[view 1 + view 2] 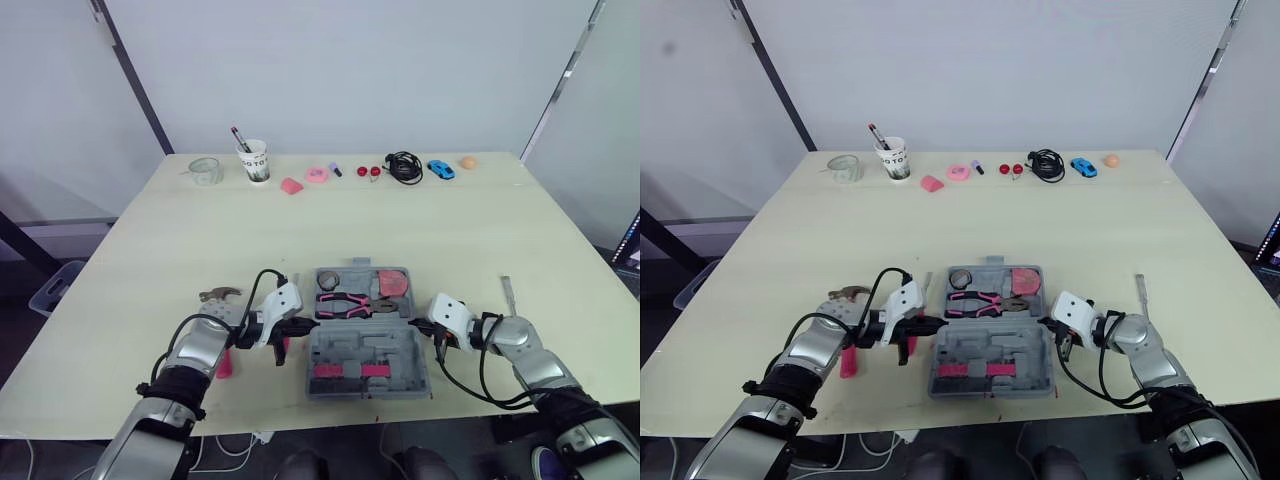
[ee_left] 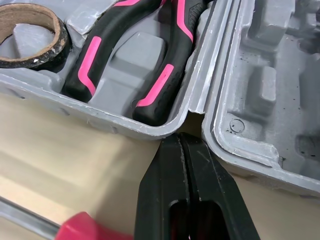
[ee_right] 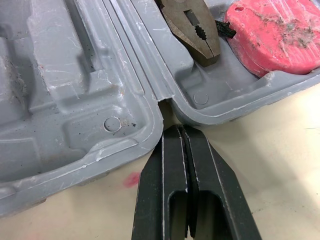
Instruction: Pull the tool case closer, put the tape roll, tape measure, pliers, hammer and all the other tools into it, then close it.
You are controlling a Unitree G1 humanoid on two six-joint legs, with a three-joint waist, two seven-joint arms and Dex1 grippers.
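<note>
The open case (image 1: 367, 352) lies on the worktop (image 1: 150, 250) near the robot, already holding the tape roll (image 1: 331, 279), pliers (image 1: 345, 303) and tape measure (image 1: 393, 283). The left claw (image 2: 181, 145) and right claw (image 3: 181, 132), both clenched and empty, point into the hinge ends, probably to steady or shift it. The hammer (image 1: 218, 296) waits outside the case, to its left.

The tool case (image 1: 400, 345) lies open at the middle of the table (image 1: 150, 250), near its front edge; in its far half the tape roll (image 1: 331, 279) sits left, the tape measure (image 1: 393, 283) right, and the pliers (image 1: 345, 303) lie before both; the hammer (image 1: 218, 295) lies left of the case, a slim metal tool (image 1: 507, 290) right of it; the left gripper (image 1: 306, 325) and right gripper (image 1: 416, 323) sit at the 2 hinge ends; a cup (image 1: 255, 162), cable (image 1: 404, 166) and toy car (image 1: 441, 169) line the far edge.
</note>
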